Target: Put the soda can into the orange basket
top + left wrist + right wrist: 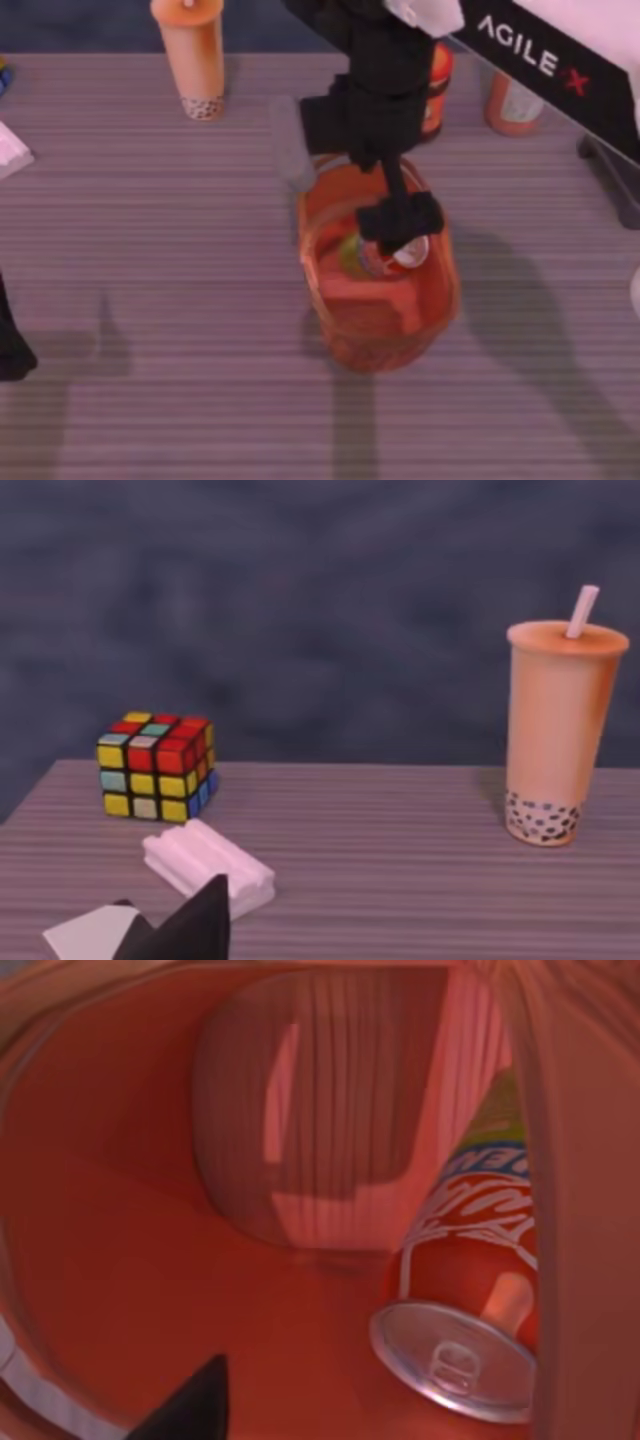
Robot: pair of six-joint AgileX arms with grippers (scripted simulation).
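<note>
The soda can (375, 258), red over lime green with a silver top, lies tilted inside the orange basket (445, 300) at the table's middle. My right gripper (400, 228) hangs just above the can, inside the basket's mouth and beside the handle. In the right wrist view the can (460, 1250) leans on the basket's inner wall (120, 1260), off to one side of my dark finger (195, 1405). Nothing sits between the jaws, which stand apart. My left gripper (10, 355) is parked at the left edge of the table, with one finger (195, 930) showing.
A tall orange bubble-tea cup (192, 50) stands at the back left. A dark jar with an orange lid (435, 90) and a pinkish bottle (512, 105) stand behind the basket. A colour cube (155, 765) and a white block (210, 865) lie at the far left.
</note>
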